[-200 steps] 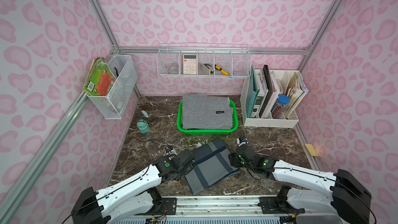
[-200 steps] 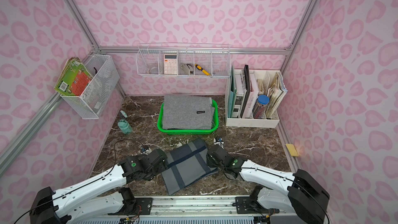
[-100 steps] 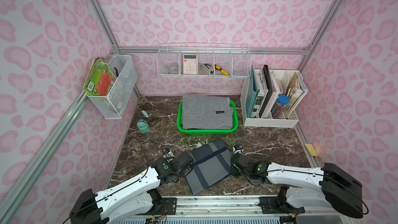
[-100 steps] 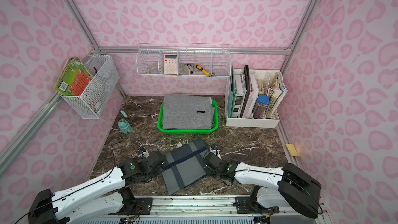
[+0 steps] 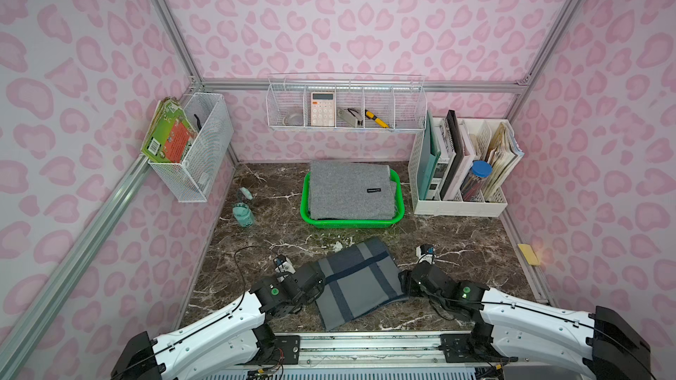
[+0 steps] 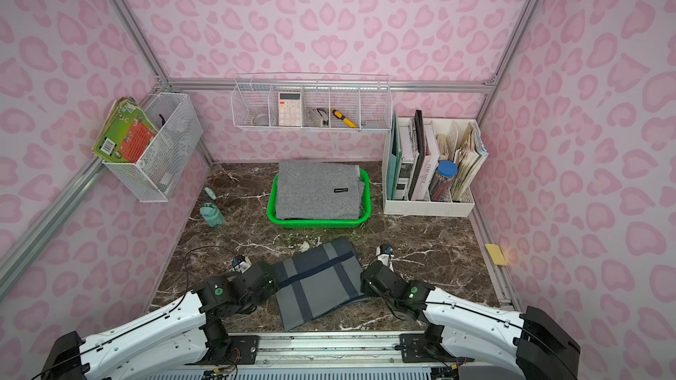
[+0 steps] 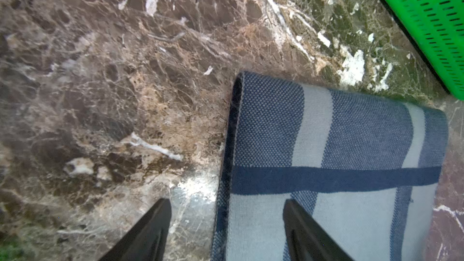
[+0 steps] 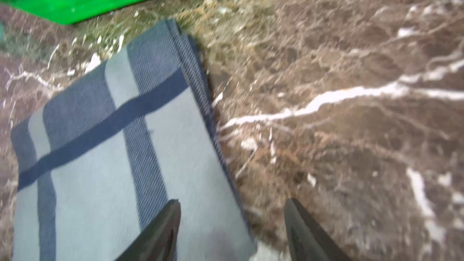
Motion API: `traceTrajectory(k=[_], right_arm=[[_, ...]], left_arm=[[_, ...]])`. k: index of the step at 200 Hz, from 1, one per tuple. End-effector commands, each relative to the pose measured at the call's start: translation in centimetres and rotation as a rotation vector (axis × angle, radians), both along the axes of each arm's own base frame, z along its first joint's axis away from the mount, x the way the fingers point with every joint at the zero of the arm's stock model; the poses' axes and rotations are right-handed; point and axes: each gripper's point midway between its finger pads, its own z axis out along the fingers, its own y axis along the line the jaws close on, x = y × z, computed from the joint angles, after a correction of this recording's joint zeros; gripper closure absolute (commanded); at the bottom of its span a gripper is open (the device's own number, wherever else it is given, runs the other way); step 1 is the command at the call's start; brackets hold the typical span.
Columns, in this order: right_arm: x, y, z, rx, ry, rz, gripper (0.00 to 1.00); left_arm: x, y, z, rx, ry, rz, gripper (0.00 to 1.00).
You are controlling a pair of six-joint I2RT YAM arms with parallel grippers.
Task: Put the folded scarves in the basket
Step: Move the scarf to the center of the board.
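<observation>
Step in hand: squaring up the scarf before the pickup, with no grasp held now; the folded scarf (image 5: 360, 279), blue-grey with dark cross stripes, lies flat on the marble worktop (image 5: 457, 235), at an angle, just in front of the green basket (image 5: 351, 222) and apart from it; it is not lifted and none of it is in the basket. The basket already carries a folded grey cloth (image 5: 351, 191) that fills most of its floor and overlaps its far rim; the scarf therefore has to land on top of that cloth. The left hand (image 7: 226, 202) sits low at one long edge of the scarf; its fingers (image 7: 301, 227) are spread wide and straddle that edge, one over the fabric and one over bare marble; nothing is pinched, and contact with the fabric cannot be confirmed. The right hand (image 8: 232, 202) stands at the opposite long edge in the mirrored pose: spread, one finger over the scarf, one over the worktop, holding nothing; the right wrist view is blurred, so contact cannot be confirmed there either. The next move probably calls for each hand to drop until its outer finger slips under the stacked layers, then to pinch the full thickness of the fold; a pinch on the top layer alone would likely let the fold open during the lift; after that, both hands need to rise together, clear the near rim of the basket, and release above the grey cloth.
</observation>
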Motion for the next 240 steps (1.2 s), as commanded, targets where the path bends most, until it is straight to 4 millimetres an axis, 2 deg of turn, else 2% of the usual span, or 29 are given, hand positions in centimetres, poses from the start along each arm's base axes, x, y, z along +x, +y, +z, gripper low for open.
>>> traceTrajectory(k=[1, 24, 65, 81, 107, 128, 150, 177, 207, 226, 240], right_arm=[[1.1, 2.4, 1.2, 0.079, -0.039, 0.082, 0.30], [1.3, 3.1, -0.1, 0.047, -0.008, 0.101, 0.31], [0.1, 3.6, -3.8, -0.004, 0.115, 0.127, 0.37], [-0.7, 3.5, -4.4, -0.023, 0.125, 0.127, 0.51], [-2.5, 2.8, -4.6, -0.048, 0.126, 0.105, 0.82], [-4.4, 1.9, -5.0, -0.030, 0.140, 0.077, 0.90], [-6.3, 1.1, -5.0, -0.013, 0.157, 0.072, 0.87], [-7.4, 0.3, -4.1, 0.021, 0.131, 0.079, 0.57], [-5.7, -0.1, -1.0, 0.073, 0.013, 0.063, 0.35], [-4.2, -0.1, 0.4, 0.128, -0.026, 0.067, 0.28], [-2.9, -0.2, 1.3, 0.189, -0.031, 0.068, 0.26]], left_arm=[[0.0, -0.5, 0.1, -0.042, -0.008, -0.008, 0.24], [-0.2, -0.2, 0.1, -0.049, -0.016, -0.001, 0.24], [-0.4, 0.0, 0.1, -0.063, -0.023, 0.002, 0.24], [-0.4, 0.1, 0.0, -0.074, -0.033, 0.007, 0.24], [-0.5, 0.6, 0.2, -0.072, -0.043, 0.025, 0.24], [-0.8, 1.3, -0.2, -0.048, -0.029, 0.048, 0.24], [-1.0, 0.7, -0.8, -0.074, -0.011, 0.041, 0.23], [-0.7, -0.4, -0.9, -0.087, -0.010, -0.011, 0.22], [-0.7, -0.6, -1.0, -0.050, 0.005, -0.047, 0.20], [-0.2, -1.3, -0.7, -0.054, -0.010, -0.087, 0.19], [0.2, -1.5, -0.7, -0.043, -0.020, -0.096, 0.19]])
